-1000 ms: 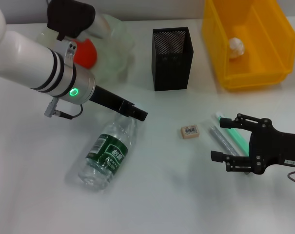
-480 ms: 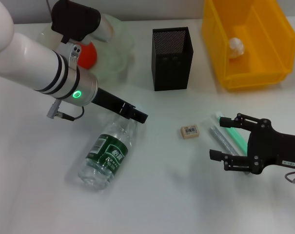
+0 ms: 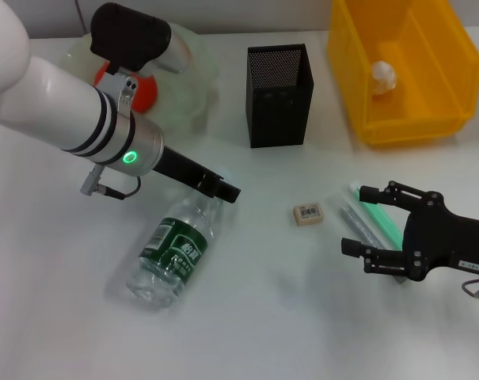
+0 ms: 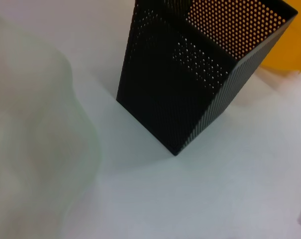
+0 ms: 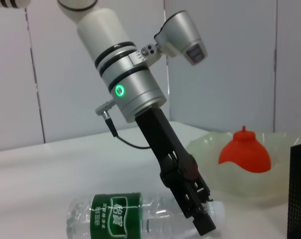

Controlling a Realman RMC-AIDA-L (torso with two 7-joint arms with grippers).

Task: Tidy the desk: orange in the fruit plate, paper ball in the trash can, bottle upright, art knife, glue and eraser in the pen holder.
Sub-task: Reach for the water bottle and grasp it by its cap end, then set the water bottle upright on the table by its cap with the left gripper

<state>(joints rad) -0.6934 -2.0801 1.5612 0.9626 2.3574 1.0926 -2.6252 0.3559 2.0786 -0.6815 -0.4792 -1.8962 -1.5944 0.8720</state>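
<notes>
The bottle [image 3: 174,252] lies on its side at the front left, cap pointing back right; it also shows in the right wrist view [image 5: 115,219]. My left gripper [image 3: 221,189] is at the bottle's neck [image 5: 200,221]. The orange [image 3: 141,89] sits in the fruit plate [image 3: 193,67], partly hidden by my left arm. The paper ball [image 3: 383,77] lies in the trash can [image 3: 405,119]. The pen holder [image 3: 279,95] stands upright at the back centre. The eraser [image 3: 308,214] lies flat. My right gripper [image 3: 356,220] is open above a green stick [image 3: 379,215] and a grey pen-like tool [image 3: 355,222].
The left wrist view shows the pen holder [image 4: 190,74] close by, the fruit plate's wall [image 4: 36,149] and a corner of the trash can [image 4: 284,50]. My left arm [image 3: 65,119] crosses the back left of the table in front of the plate.
My left arm has shifted a little to the right and down, its gripper staying at the bottle's neck. The bottle and the right gripper have hardly moved.
</notes>
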